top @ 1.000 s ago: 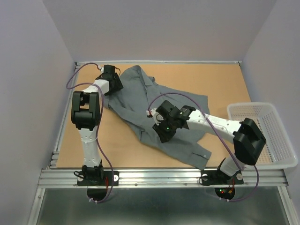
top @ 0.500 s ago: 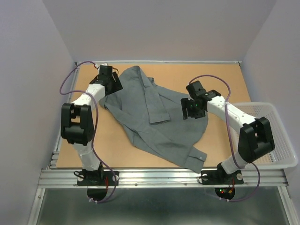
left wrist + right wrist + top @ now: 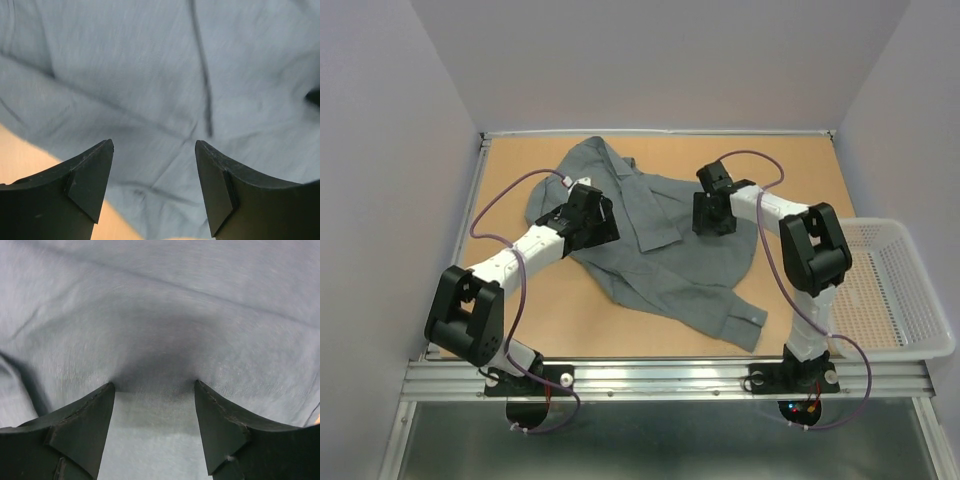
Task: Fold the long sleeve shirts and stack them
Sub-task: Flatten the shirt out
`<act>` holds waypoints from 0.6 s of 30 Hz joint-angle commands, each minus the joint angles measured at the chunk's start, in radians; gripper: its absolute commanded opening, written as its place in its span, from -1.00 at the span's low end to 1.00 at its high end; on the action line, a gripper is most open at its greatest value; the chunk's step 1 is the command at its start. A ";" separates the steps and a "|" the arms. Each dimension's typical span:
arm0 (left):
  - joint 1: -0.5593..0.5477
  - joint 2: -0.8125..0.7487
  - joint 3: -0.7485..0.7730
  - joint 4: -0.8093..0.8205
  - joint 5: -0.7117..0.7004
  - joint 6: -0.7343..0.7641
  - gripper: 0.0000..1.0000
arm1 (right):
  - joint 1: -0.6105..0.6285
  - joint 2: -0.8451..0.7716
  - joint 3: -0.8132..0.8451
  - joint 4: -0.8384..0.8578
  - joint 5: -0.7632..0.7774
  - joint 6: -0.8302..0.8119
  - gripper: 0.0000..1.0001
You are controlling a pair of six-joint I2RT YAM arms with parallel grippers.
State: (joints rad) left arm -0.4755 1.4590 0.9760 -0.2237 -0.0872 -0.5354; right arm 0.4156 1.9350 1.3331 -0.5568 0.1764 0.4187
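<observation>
My left gripper (image 3: 154,150) came in from 10 o'clock to join my right gripper (image 3: 154,387) on the shirt (image 3: 665,275); both are spread, nothing folded yet.

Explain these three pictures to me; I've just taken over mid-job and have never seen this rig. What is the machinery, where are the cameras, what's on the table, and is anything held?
The machine is a left arm and a right arm, bolted at the table's near edge. The wide picture is from a fixed camera above and behind them. Each close-up is from a camera on one wrist; the dark wedges are that arm's own fingers. A rumpled grey button-up shirt lies on the table; a white mesh basket sits at its right edge. The left claw hovers open over the shirt. The right claw is open too, tips close against the cloth. Nothing is held.
</observation>
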 commanded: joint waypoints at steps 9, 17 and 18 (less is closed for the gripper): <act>-0.017 0.024 -0.023 0.080 0.029 -0.343 0.47 | -0.106 0.275 0.368 0.118 0.020 0.040 0.51; -0.092 0.133 0.062 0.055 -0.009 -0.497 0.32 | -0.106 0.251 0.302 0.149 0.015 0.029 0.52; -0.097 0.147 0.064 0.049 -0.008 -0.514 0.30 | -0.106 0.249 0.298 0.150 0.012 0.029 0.52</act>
State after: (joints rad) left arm -0.5491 1.5898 0.9897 -0.1654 -0.0654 -0.9546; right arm 0.3023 2.1876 1.6680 -0.4309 0.2131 0.4416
